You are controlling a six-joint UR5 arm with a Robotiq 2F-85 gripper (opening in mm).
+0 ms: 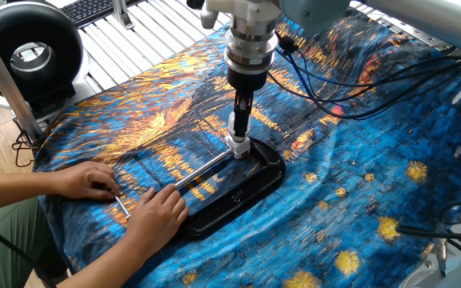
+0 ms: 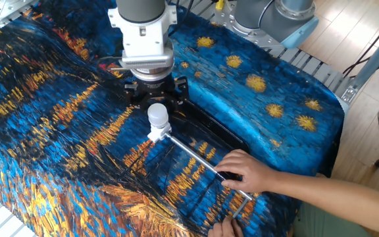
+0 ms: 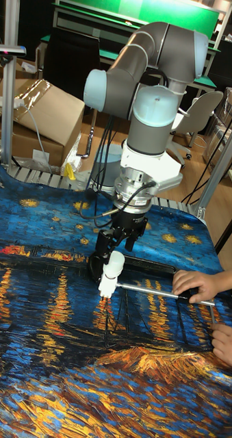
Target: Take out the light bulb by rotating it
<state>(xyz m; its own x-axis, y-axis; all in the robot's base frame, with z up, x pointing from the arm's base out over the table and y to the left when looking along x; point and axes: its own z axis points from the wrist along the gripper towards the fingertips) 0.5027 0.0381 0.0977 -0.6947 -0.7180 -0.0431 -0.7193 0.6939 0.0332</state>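
I am seeing a starry-night patterned cloth (image 1: 390,184) lying over the table, with a black tray (image 1: 250,188) sitting on it. A black round fan (image 1: 26,56) is standing off at the table's far corner beside a keyboard (image 1: 94,8). Black cables (image 1: 358,88) are trailing across the cloth. In the tall view, a cardboard box (image 3: 44,113) is resting behind the table.

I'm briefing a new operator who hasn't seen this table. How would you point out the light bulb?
Find the black tray on the blue starry cloth. At its end stands the light bulb, directly under the gripper. It is round and frosted white, unlike the blocky socket below it.
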